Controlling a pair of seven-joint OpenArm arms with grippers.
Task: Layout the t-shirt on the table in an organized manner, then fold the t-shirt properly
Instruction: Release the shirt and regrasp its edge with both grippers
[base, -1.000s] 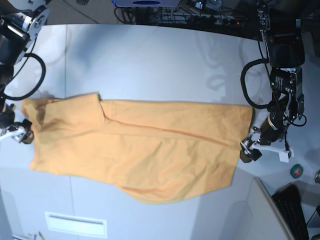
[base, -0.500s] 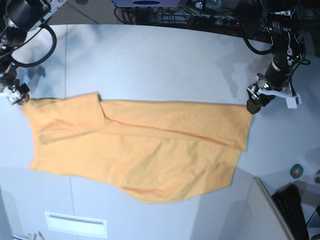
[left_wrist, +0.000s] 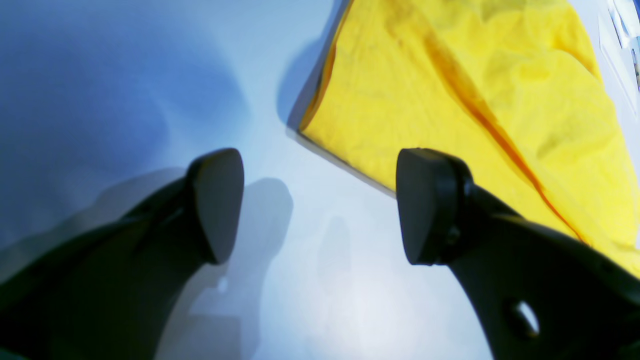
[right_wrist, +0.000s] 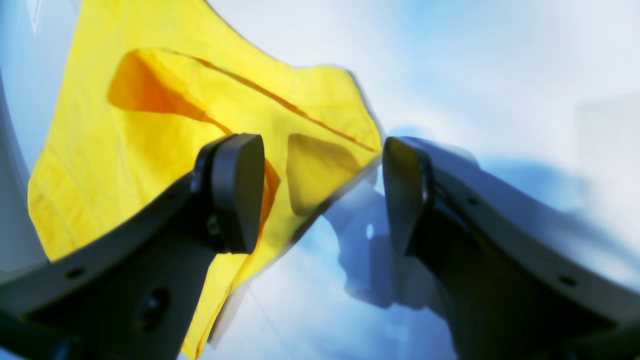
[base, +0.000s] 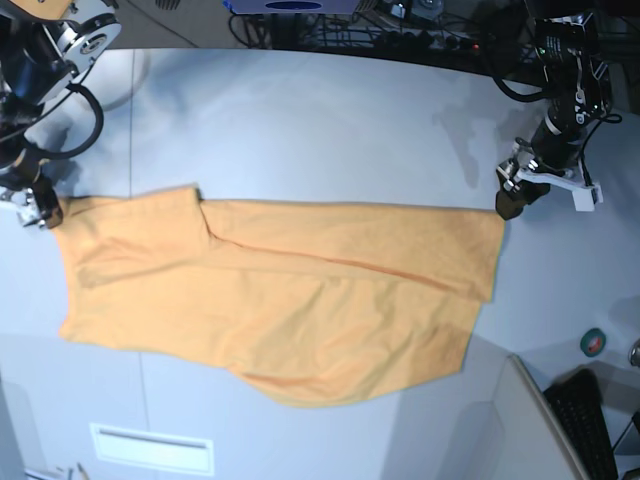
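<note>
The light orange t-shirt (base: 280, 290) lies spread lengthwise across the table (base: 300, 130), with a fold crease running along it. My left gripper (base: 510, 200) hovers at the shirt's far right corner. In the left wrist view, the left gripper (left_wrist: 320, 205) is open over bare table, and the t-shirt (left_wrist: 475, 90) corner lies just ahead of its fingertips. My right gripper (base: 35, 205) is at the shirt's far left corner. In the right wrist view, the right gripper (right_wrist: 320, 192) is open, and a corner of the t-shirt (right_wrist: 100, 150) lies below the gap between its fingers.
A green tape roll (base: 593, 342) and a black keyboard (base: 590, 420) sit at the front right. Dark cables (base: 400, 35) run along the table's back edge. A white label strip (base: 150, 447) is at the front left.
Both arms have moved from the shirt's side edges back to its far corners. The left gripper's jaws have narrowed a little. The shirt lies almost as before.
</note>
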